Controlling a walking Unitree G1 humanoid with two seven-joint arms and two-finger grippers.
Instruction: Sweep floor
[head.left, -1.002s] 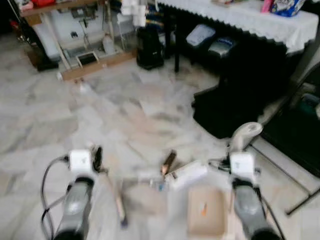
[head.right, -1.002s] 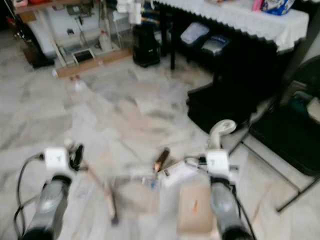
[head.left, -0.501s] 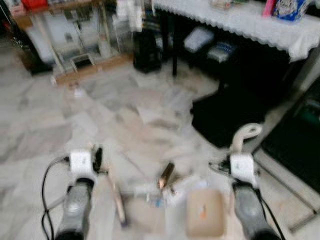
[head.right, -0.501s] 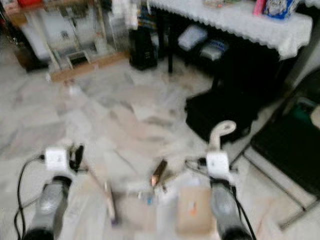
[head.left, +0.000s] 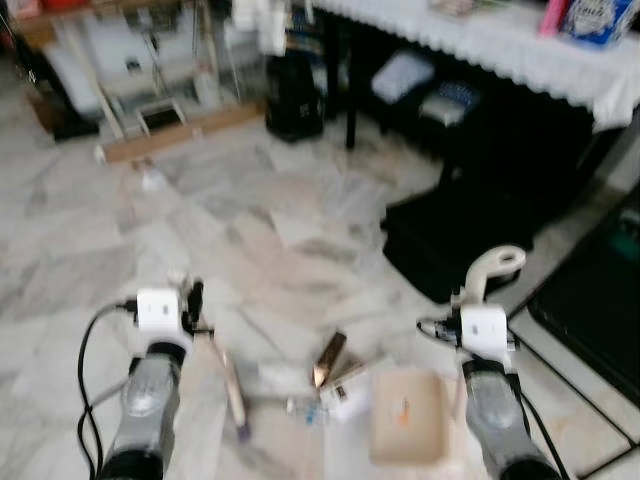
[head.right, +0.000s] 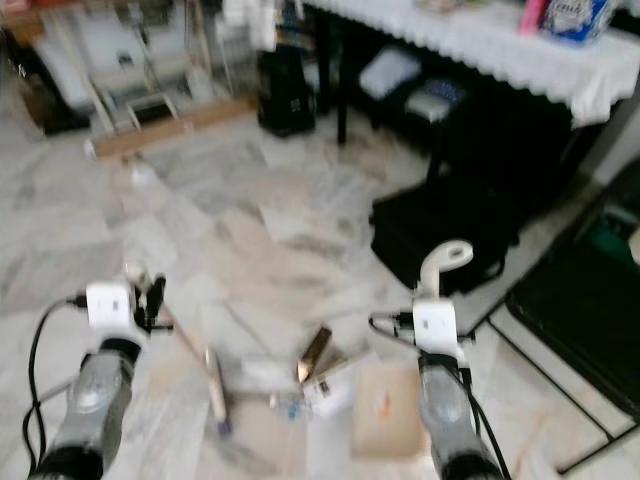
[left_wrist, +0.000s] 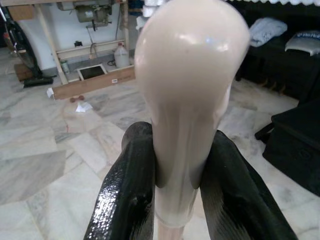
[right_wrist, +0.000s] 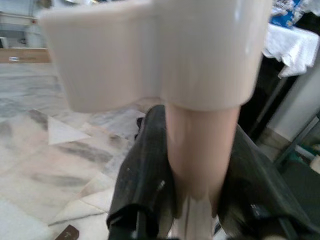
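My left gripper (head.left: 190, 305) is shut on the cream handle of a hand brush (head.left: 232, 395), whose shaft slants down to the marble floor. In the left wrist view the fingers (left_wrist: 131, 190) clamp that rounded handle (left_wrist: 187, 75). My right gripper (head.left: 472, 298) is shut on the curved cream handle (head.left: 492, 266) of a dustpan (head.left: 405, 430) that rests on the floor. The right wrist view has the black fingers (right_wrist: 147, 175) around that handle (right_wrist: 200, 145). Between brush and pan lies litter: a brown wrapper (head.left: 328, 357), a white packet (head.left: 345, 395) and small scraps.
A black bag (head.left: 455, 235) sits on the floor ahead right, under a table with a white lace cloth (head.left: 500, 40). A black chair (head.left: 590, 310) stands at the right. A wooden stand (head.left: 150, 110) and a black bin (head.left: 293, 95) are at the back. Open marble floor lies ahead left.
The whole view has swayed and sharpened a little, so the camera moved. Both grippers keep their hold; the litter pile sits slightly lower in the picture.
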